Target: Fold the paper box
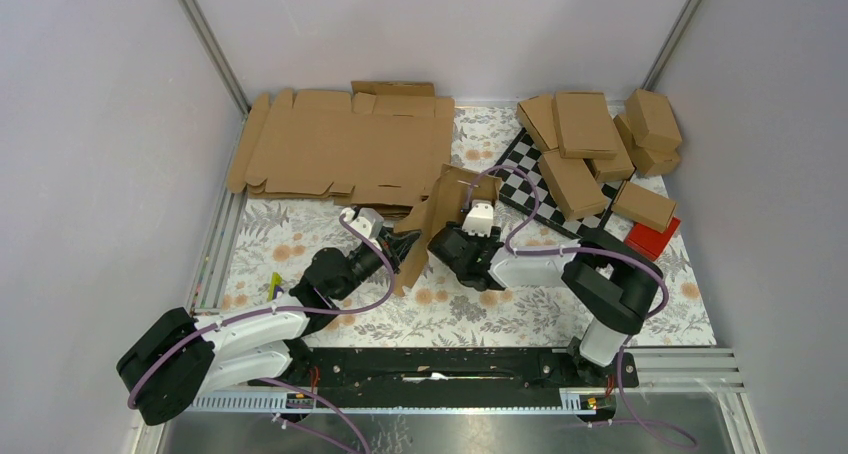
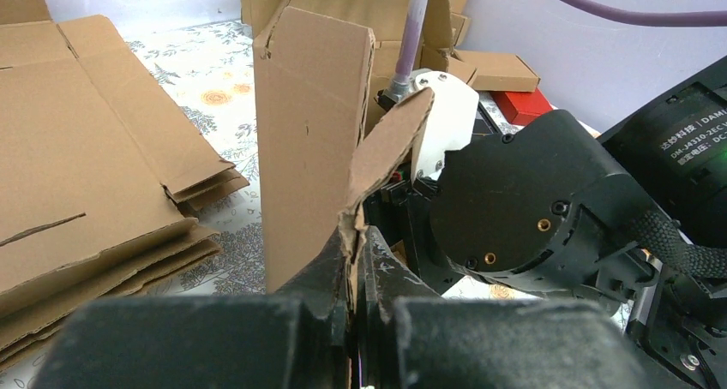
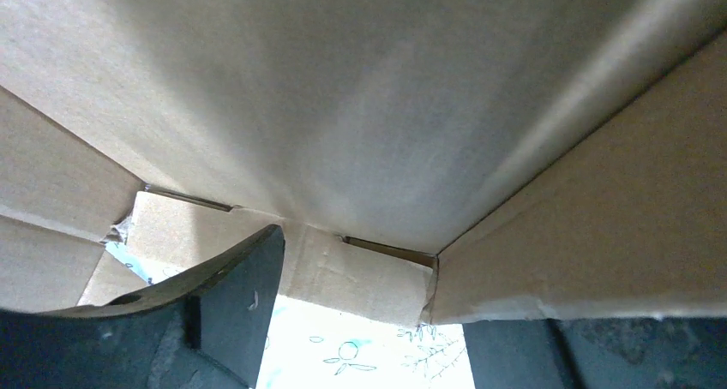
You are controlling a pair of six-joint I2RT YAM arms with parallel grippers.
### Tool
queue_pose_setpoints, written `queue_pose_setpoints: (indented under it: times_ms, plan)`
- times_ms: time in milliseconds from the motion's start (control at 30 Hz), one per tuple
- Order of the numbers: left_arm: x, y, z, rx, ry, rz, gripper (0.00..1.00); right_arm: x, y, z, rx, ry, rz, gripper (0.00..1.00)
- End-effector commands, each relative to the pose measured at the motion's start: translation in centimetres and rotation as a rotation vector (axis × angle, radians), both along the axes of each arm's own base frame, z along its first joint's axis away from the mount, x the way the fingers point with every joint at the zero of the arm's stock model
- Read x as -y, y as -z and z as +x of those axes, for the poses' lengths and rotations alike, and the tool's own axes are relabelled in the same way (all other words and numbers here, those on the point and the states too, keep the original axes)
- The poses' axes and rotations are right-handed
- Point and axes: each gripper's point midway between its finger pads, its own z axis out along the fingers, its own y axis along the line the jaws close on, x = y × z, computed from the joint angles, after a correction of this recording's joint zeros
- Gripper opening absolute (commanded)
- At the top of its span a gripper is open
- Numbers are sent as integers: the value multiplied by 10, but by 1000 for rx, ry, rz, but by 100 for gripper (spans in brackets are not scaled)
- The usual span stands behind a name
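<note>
The paper box (image 1: 432, 209) is a brown cardboard blank, partly folded and standing upright at the middle of the table between my two grippers. My left gripper (image 1: 405, 246) is shut on the torn edge of one of its flaps, as the left wrist view shows (image 2: 353, 256), with the tall panel (image 2: 313, 123) rising just behind the jaws. My right gripper (image 1: 447, 236) is on the box's other side. In the right wrist view it (image 3: 369, 320) is open, with cardboard panels (image 3: 360, 106) filling the view above it. One panel edge lies over the right finger.
A stack of flat brown blanks (image 1: 340, 144) lies at the back left. Several folded boxes (image 1: 585, 124) are piled at the back right on a chequered board (image 1: 515, 169), with a red block (image 1: 652, 238) beside them. A floral cloth (image 1: 520, 314) covers the table.
</note>
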Motion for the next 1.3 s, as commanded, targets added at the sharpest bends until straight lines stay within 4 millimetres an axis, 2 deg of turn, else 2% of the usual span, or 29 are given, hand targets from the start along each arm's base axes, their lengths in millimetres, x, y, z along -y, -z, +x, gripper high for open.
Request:
queue_pose_setpoints:
  times_ms: [0, 167, 300, 367, 467, 567, 633, 733, 767, 867, 933, 967, 1000, 1133, 1200, 1267]
  plan:
    - [11, -10, -9, -8, 68, -32, 0, -16, -2, 5, -2, -23, 59, 77]
    - [11, -11, -9, -8, 65, -34, 0, -4, 24, -12, -112, -46, -52, 82]
    - [11, -10, -8, -9, 64, -34, 0, 2, 28, -16, -127, -31, -79, 83]
    - [11, -9, -8, -10, 60, -31, 0, 0, 19, -13, -108, -38, -74, 83]
    - [9, -11, -6, -10, 47, -39, 0, -6, -7, -5, -55, -64, -57, 86]
    - [8, -16, -1, -36, 18, -35, 0, -12, -37, 0, -12, -105, -26, 94]
    - [9, -19, 4, -90, -1, -10, 0, -14, -56, -2, 9, -142, -1, 99]
    - [15, -20, 7, -196, -6, 56, 0, -15, -81, -8, 33, -228, 69, 100]
    - [11, -15, 10, -245, -37, 88, 0, -10, -84, -10, 33, -243, 90, 100]
    - [10, -16, 11, -347, -69, 125, 0, 0, -108, -16, 32, -285, 202, 100]
    - [7, -12, 12, -429, -100, 189, 0, 13, -128, -21, 42, -282, 250, 100]
    - [6, -12, 12, -461, -106, 230, 0, 22, -131, -24, 30, -274, 243, 100]
    - [7, -20, 13, -478, -109, 253, 0, 30, -136, -26, 22, -271, 239, 100]
    - [7, -17, 10, -548, -92, 403, 0, 57, -147, -34, -25, -267, 197, 100]
    - [7, -17, 6, -569, -50, 472, 0, 65, -152, -37, -38, -275, 184, 100]
    - [13, -16, -3, -605, 72, 560, 0, 65, -154, -40, -56, -299, 195, 100]
